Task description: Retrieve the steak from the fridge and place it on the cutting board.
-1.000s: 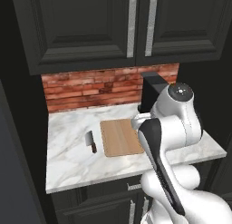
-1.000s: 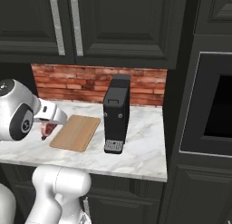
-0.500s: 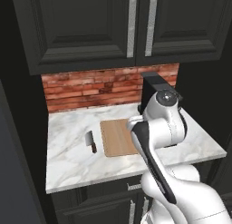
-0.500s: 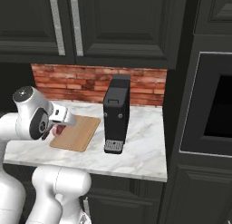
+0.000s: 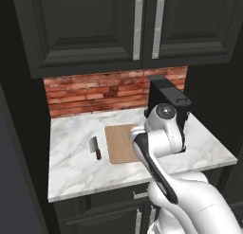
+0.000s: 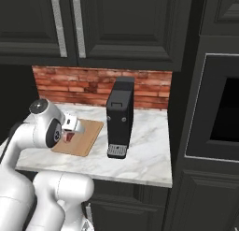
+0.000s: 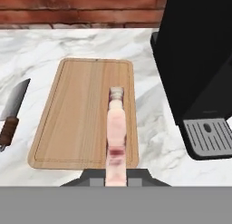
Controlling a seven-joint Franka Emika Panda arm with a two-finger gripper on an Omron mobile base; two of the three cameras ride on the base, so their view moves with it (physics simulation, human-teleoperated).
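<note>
Holding a small flat slab of raw red steak with pinkish-white fat (image 7: pixel 115 141) edge-on, clamped between the fingers of the two-finger gripper (image 7: pixel 116 175) at the bottom centre of the hand view. Hanging over the right half of the board there, reaching from the lower edge of the frame up toward its middle; impossible to tell whether the far tip touches the wood.

Left of that view: a cleaver with a grey blade and dark brown handle (image 7: pixel 11 114), flat on the white marble bench (image 7: pixel 90 41), just beside the board's left edge and apart from it. Centre: the light tan rectangular wooden cutting board with rounded corners (image 7: pixel 77 114), lying flat, long side running away from the camera. Right: a tall black coffee machine (image 7: pixel 199 60) with a grey drip grate at its foot, standing near the board's right side. Along the top: a red brick backsplash (image 7: pixel 81 5).

In the left base view, from the left: the cleaver (image 5: pixel 95 148) on the bench (image 5: pixel 71 133), then the cutting board (image 5: pixel 119 143) partly hidden by the white arm, then the coffee machine (image 5: pixel 167 96) behind the arm. Dark cabinets with grey bar handles (image 5: pixel 95 29) above.

In the right base view, from the left: the gripper (image 6: pixel 70 133) low over the board's near left part, a patch of red steak (image 6: pixel 69 137) just visible below the white hand, the cutting board (image 6: pixel 86 136), the coffee machine (image 6: pixel 120 115), and a dark built-in oven (image 6: pixel 219 108) at the right edge.
</note>
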